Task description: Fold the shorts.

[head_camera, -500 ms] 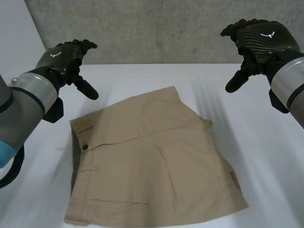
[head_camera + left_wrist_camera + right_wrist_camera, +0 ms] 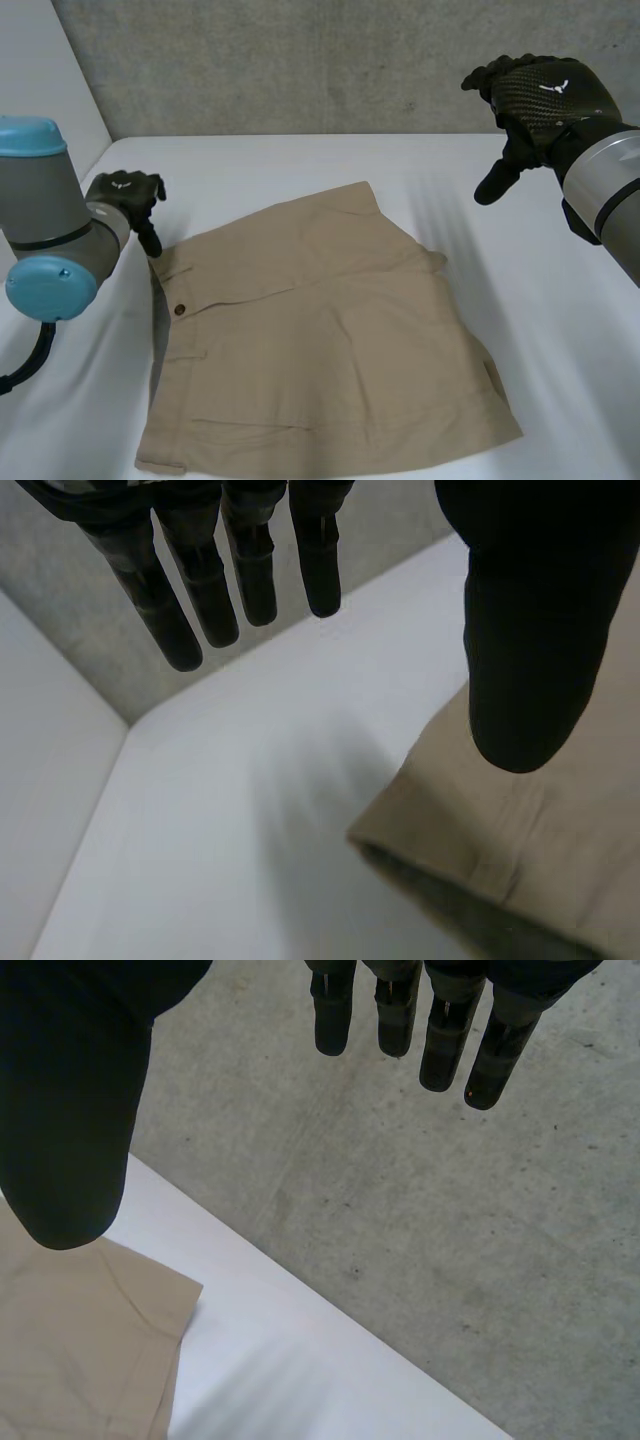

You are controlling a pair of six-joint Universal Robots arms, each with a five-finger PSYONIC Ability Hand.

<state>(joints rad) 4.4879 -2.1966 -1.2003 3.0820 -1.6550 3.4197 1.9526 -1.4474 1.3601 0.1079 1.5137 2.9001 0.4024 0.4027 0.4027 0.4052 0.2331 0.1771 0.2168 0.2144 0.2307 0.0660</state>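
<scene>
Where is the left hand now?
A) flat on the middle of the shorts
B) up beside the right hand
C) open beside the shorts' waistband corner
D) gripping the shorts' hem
C: the left hand is at the waistband corner of the shorts, its fingers straight and holding no cloth.

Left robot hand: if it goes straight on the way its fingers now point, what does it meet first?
Probably the bare white table, just beside the waistband corner of the shorts. The thumb of the left robot hand hangs over that corner, so it may touch cloth first; depth is unclear.
</scene>
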